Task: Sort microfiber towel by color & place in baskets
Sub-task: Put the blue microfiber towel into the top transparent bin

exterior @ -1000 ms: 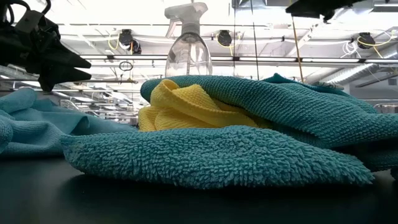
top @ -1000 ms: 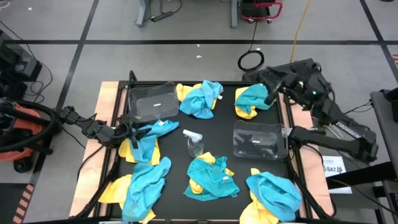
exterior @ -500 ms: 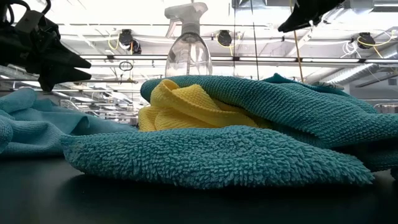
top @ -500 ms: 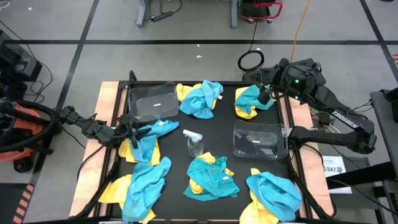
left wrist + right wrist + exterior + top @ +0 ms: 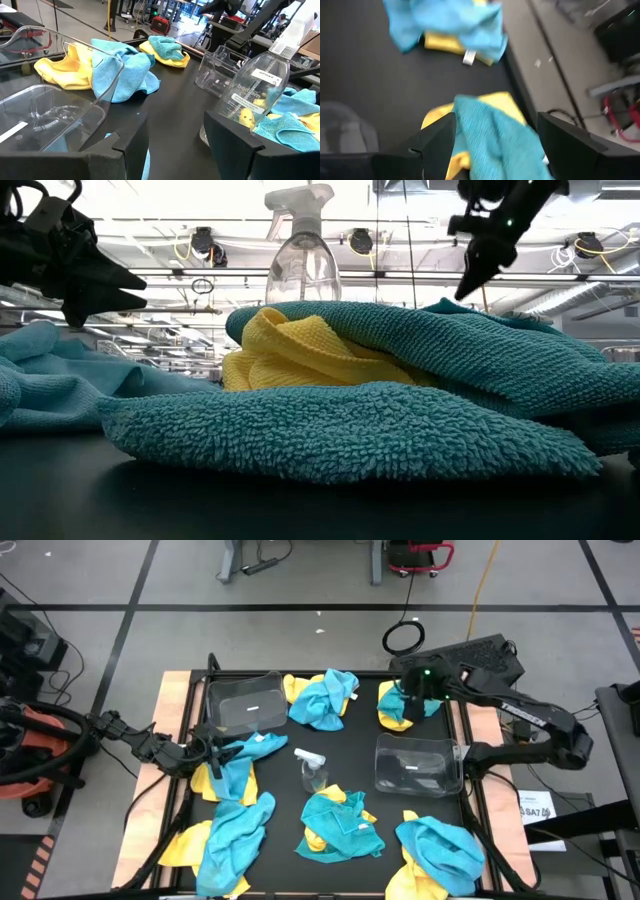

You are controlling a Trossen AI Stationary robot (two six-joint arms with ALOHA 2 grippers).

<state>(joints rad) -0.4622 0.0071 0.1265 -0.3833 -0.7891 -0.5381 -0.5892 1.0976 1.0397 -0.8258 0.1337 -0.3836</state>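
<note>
Both baskets appear empty; towels lie scattered on the surface. The right gripper, open and empty, hovers over the upper-right pile. The left gripper waits part-open, mid-left. You have all sorting left.

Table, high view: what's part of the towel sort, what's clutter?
Job:
- blue and yellow towels, in piles across the table
- two clear baskets: back left, right
- right gripper, fingers open over the back-right towel pile
- left gripper, at the left-side pile

Clutter:
- clear spray bottle, mid-table
</note>
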